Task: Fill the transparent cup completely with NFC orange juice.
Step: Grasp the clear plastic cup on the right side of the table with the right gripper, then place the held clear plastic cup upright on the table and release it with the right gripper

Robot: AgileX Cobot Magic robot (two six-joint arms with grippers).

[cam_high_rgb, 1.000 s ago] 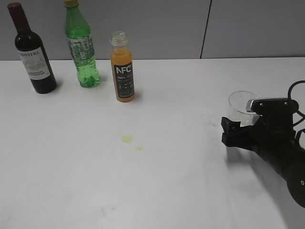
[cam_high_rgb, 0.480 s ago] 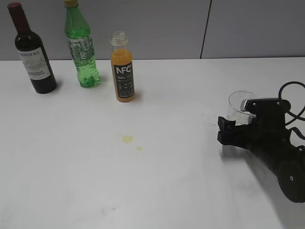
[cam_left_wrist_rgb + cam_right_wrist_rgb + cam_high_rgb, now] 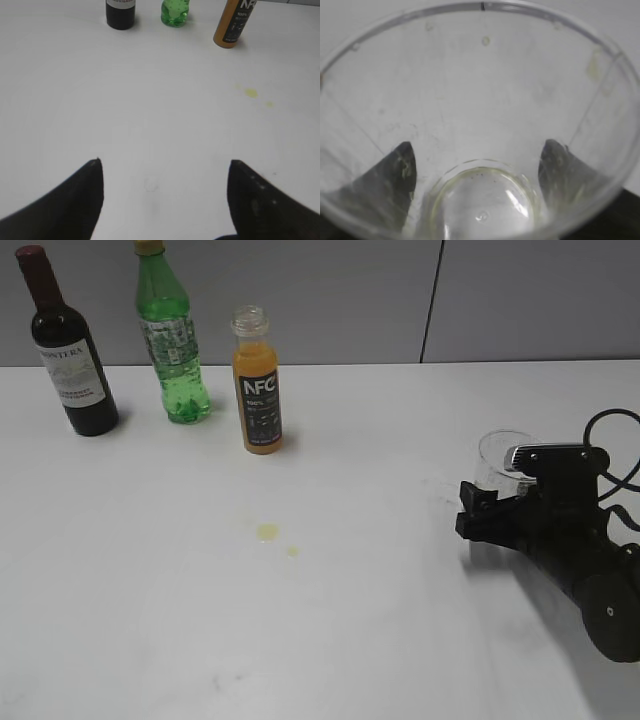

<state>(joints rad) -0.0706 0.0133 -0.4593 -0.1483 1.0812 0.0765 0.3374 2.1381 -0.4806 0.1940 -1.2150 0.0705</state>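
Observation:
The transparent cup (image 3: 500, 450) stands empty at the right of the white table (image 3: 380, 570). My right gripper (image 3: 497, 498) is open, with its fingers on either side of the cup. In the right wrist view the cup (image 3: 485, 75) fills the frame, and both fingers of the right gripper (image 3: 477, 145) show through its wall, apart from its base. The NFC orange juice bottle (image 3: 257, 380) stands uncapped and upright at the back, left of centre, nearly full; its lower part also shows in the left wrist view (image 3: 232, 22). My left gripper (image 3: 164, 167) is open and empty above bare table.
A dark wine bottle (image 3: 68, 350) and a green soda bottle (image 3: 172, 340) stand left of the NFC bottle at the back. Small drops of spilled juice (image 3: 267, 532) lie on the table in front of it. A grey wall (image 3: 350, 300) runs behind.
My right gripper has slid slightly left, further around the cup. The cup and the bottles have not moved.

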